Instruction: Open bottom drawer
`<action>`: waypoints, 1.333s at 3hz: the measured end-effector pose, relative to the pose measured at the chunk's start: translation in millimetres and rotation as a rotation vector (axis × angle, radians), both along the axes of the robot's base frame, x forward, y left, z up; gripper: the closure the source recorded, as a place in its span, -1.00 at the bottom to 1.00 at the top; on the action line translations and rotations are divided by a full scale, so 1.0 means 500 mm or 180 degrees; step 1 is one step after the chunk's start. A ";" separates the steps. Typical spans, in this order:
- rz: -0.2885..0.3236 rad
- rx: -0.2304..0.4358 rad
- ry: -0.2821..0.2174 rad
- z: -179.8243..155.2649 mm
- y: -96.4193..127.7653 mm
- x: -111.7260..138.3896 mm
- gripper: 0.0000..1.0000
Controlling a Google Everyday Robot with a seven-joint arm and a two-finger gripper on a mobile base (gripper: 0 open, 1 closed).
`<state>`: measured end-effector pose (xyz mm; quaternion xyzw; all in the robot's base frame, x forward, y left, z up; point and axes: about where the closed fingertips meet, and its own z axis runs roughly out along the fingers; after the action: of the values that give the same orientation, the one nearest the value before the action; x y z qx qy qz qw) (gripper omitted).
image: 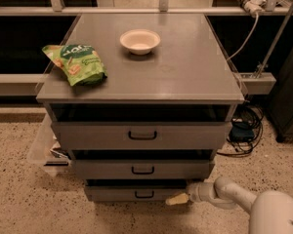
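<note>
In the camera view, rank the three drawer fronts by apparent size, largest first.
1. top drawer
2. middle drawer
3. bottom drawer
Nearness to the camera may exaggerate the top one. The gripper sits by the bottom drawer's right end.
</note>
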<state>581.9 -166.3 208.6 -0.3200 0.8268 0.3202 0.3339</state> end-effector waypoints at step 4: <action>-0.0354 0.0356 0.1429 0.068 -0.026 -0.227 -1.00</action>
<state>468.5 -179.1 242.6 -0.1758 0.8777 0.4097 0.1760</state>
